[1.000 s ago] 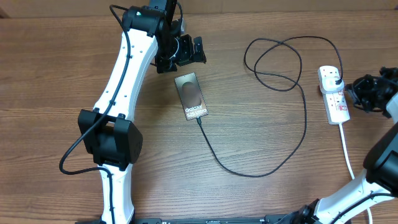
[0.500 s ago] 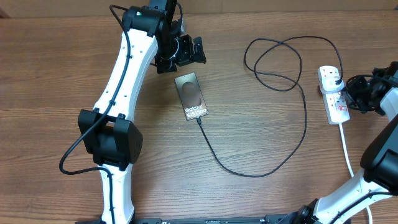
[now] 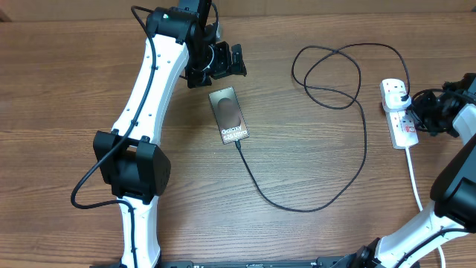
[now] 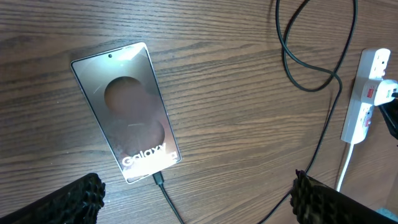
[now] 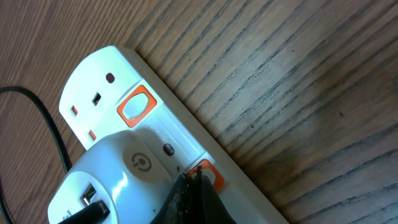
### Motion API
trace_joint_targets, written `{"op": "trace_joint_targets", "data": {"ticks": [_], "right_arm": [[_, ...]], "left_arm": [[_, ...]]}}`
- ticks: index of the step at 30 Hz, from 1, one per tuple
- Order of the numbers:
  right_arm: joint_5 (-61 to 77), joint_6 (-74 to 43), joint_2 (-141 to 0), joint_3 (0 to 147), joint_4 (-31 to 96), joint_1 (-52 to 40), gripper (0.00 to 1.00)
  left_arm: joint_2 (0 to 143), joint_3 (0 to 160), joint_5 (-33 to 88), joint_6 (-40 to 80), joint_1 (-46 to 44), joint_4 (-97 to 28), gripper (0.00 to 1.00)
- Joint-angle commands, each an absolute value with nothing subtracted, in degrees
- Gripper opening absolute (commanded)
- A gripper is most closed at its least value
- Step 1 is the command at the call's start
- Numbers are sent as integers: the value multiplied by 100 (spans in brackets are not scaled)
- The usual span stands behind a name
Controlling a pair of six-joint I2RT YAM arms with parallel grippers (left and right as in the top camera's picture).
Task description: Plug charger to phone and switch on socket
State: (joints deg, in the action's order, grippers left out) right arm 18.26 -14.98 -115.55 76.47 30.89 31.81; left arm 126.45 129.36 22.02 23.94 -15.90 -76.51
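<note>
The phone (image 3: 228, 113) lies flat mid-table with "Galaxy" lettering at its near end; it also shows in the left wrist view (image 4: 126, 112). The charger cable (image 3: 327, 190) loops across the table, and its connector (image 4: 158, 180) sits in the phone's near end. The white socket strip (image 3: 399, 113) lies at the right with a white adapter plugged in. My left gripper (image 3: 225, 62) is open and empty, just behind the phone. My right gripper (image 5: 196, 180) is shut, its tips pressing on an orange-red switch (image 5: 208, 175) of the socket (image 5: 155, 134).
A thick white cord (image 3: 416, 186) runs from the socket toward the table's front right. A second orange switch (image 5: 135, 107) sits further along the strip. The table is bare brown wood.
My right gripper has moved only slightly at the socket strip. The left arm, phone and cable have not moved.
</note>
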Motion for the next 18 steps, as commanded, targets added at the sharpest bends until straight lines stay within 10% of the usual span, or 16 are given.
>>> {"op": "trace_joint_targets", "data": {"ticks": [1,18], "right_arm": [[2064,-1472,-11935,7721,3059,2912,4],[2860,-950,-11970,7723,3800,2392,4]], "left_arm": [[12578,13074,2189,2305,-1621,-7649,100],[12578,13072,2189,2268,-1623,-7647,100]]}}
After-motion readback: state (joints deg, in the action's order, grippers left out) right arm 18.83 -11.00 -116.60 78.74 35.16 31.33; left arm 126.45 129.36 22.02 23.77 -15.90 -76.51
